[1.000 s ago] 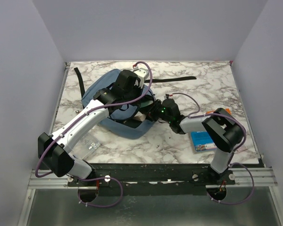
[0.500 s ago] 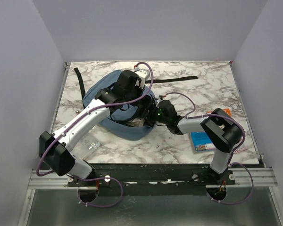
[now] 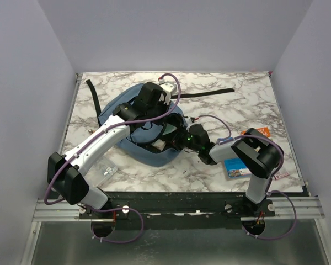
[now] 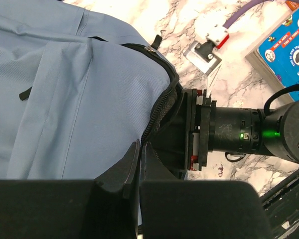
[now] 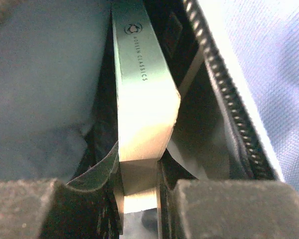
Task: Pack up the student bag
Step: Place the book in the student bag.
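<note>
At the near edge of the marble-veined worktop (image 3: 248,105), a small clear plastic piece (image 3: 106,171) lies on the left. On the right lies a flat glossy blue book (image 3: 236,165), with an orange card (image 3: 259,132) just beyond it. Further in, left of centre, sits the bag (image 3: 117,107). It is a soft, rounded heap of dusty-blue woven cloth with black trim, its mouth turned toward the right arm. The right tool (image 5: 139,196) is pushed into that mouth and is clamped on a pale book (image 5: 139,89), a thin, stiff, smooth slab held spine-up between the dark matte pads. Small print runs along the spine. Blue lining slumps to one side of the pale book, and the coarse black zip (image 5: 224,99) runs along the other. The left arm arches over the bag from above. The left tool (image 4: 139,159) is closed, its two black fingers pressed together on the bag's zip-edged rim, where the cloth folds into them. The right arm's black cylindrical wrist lies just beside that rim. At the far side, a flat black strap (image 3: 207,93) trails from the bag across the worktop to the right. Another strap lies at the far left.
</note>
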`<state>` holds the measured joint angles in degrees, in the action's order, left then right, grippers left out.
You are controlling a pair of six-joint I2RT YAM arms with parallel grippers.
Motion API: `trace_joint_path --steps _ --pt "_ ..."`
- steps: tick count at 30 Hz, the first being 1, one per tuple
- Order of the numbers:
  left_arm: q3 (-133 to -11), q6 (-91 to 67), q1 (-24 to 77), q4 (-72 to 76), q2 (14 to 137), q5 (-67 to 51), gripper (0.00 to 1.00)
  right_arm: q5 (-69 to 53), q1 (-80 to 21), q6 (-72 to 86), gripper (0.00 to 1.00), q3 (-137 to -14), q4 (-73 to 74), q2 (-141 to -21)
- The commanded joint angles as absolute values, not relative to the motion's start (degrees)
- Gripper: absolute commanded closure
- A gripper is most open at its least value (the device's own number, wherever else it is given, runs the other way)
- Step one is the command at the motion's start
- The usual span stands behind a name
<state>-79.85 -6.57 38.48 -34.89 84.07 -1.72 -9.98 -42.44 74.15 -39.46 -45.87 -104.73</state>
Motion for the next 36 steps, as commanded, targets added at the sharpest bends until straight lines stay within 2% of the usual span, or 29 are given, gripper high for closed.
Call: trace_joint_path --steps 1,3,6,7,8,9,11,12,15,20,26,28,33,36 --pt "-80.20 -6.56 38.68 -32.82 82.80 -2.99 1.00 4.98 -42.51 79.78 1.00 -40.35 -62.05 -105.41" --pt "-80.15 -6.36 38.72 -32.81 82.53 -2.61 1.00 7.82 -43.00 79.10 1.00 -43.46 -60.69 -106.93" --pt "-80.07 -6.21 38.68 -32.87 82.48 -1.90 1.00 5.01 -44.34 77.86 1.00 -49.37 -57.63 -110.19" --pt "-79.96 -6.21 38.68 -32.90 82.61 -0.69 1.00 4.41 -45.22 77.80 0.96 -49.94 -56.01 -110.25" --pt "-79.90 -5.70 38.68 -33.08 82.78 -0.45 1.00 4.28 -46.02 77.29 0.83 -49.47 -55.25 -109.61" --pt "-79.89 -5.30 38.67 -33.21 82.85 -0.44 1.00 3.50 -46.67 76.40 0.65 -49.00 -53.68 -108.92" --pt "-80.07 -5.30 38.68 -33.13 82.82 -0.48 1.00 0.43 -47.03 75.69 0.44 -48.45 -48.24 -107.62" --pt "-80.07 -5.28 38.75 -33.21 82.87 -0.44 1.00 -2.39 -46.98 75.40 0.35 -47.95 -46.08 -106.90" --pt "-80.15 -5.13 38.69 -33.15 83.01 1.02 1.00 -4.29 -46.92 71.75 0.19 -47.94 -34.87 -104.31" --pt "-80.31 -5.18 38.74 -33.40 83.29 0.28 1.00 -4.95 -46.41 68.21 0.17 -45.73 -25.31 -99.64" --pt "-80.46 -5.20 38.68 -33.53 83.29 0.09 1.00 -4.56 -45.92 65.12 0.28 -45.69 -19.72 -98.24" --pt "-80.47 -5.20 38.67 -33.65 83.31 0.08 1.00 -5.80 -45.90 64.28 0.28 -46.38 -18.89 -98.53" --pt "-80.50 -5.30 38.69 -33.70 82.92 0.02 1.00 -8.52 -45.97 61.76 0.19 -47.00 -21.54 -99.49" --pt "-80.60 -5.50 38.69 -33.74 82.62 -1.34 1.00 -11.78 -44.95 59.60 0.19 -56.38 -23.67 -105.62"
